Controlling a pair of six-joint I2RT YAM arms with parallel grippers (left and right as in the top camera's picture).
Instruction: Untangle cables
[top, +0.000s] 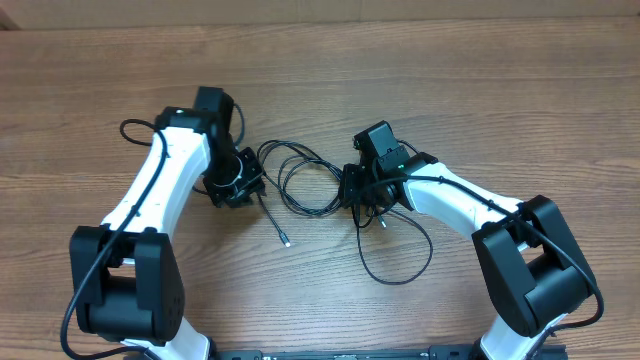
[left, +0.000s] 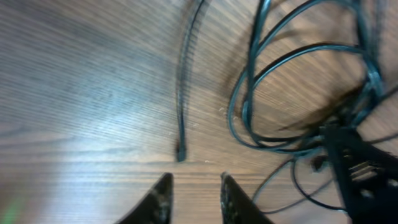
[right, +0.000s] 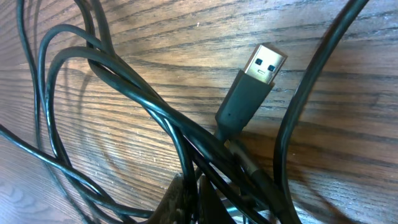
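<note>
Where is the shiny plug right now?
In the right wrist view, the plug lies on the table, right of centre, beside the cables bunched at the right gripper.

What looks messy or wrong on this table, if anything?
Only the cables: black loops lie tangled together mid-table, with several strands bunched in the right claw. One plug end sticks out alone from the tangle. Nothing looks broken or spilled.

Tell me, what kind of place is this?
Probably a robotics lab workbench, not a home: a white left arm and right arm stand at a wooden table, with tangled black cables and a USB plug.
</note>
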